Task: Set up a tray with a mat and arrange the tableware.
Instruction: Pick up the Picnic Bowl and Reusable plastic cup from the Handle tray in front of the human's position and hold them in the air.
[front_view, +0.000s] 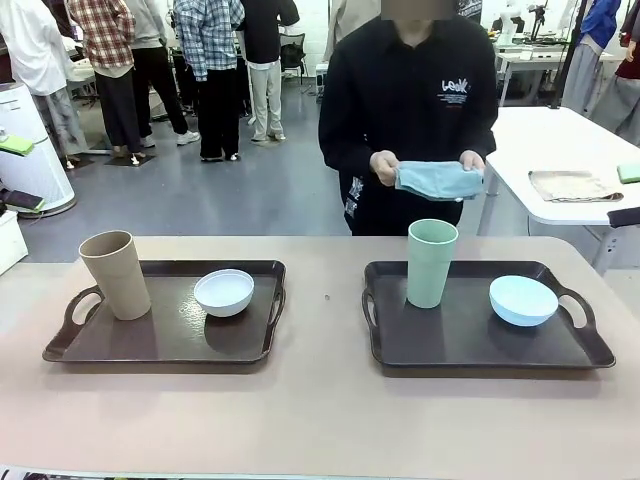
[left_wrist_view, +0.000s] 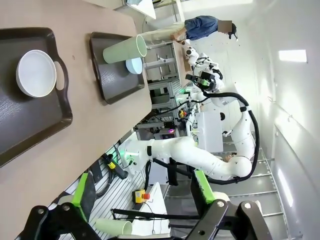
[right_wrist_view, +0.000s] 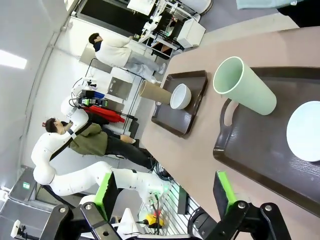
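Tan tumbler (front_view: 115, 273), pale green tumbler (front_view: 432, 262), white bowl (front_view: 224, 292), blue bowl (front_view: 523, 300), left pincer (left_wrist_view: 142, 194) wide, right pincer (right_wrist_view: 165, 195) wide

In the left wrist view, the pale green tumbler (left_wrist_view: 125, 50) hides a small part of the light blue bowl (left_wrist_view: 134, 66), and the picture's edge cuts off the nearer tray (left_wrist_view: 30, 125). In the right wrist view, the edge crops that bowl and the tray (right_wrist_view: 260, 150) under it. A speck (front_view: 327, 296) on the bench (front_view: 320, 400) is too small to identify.
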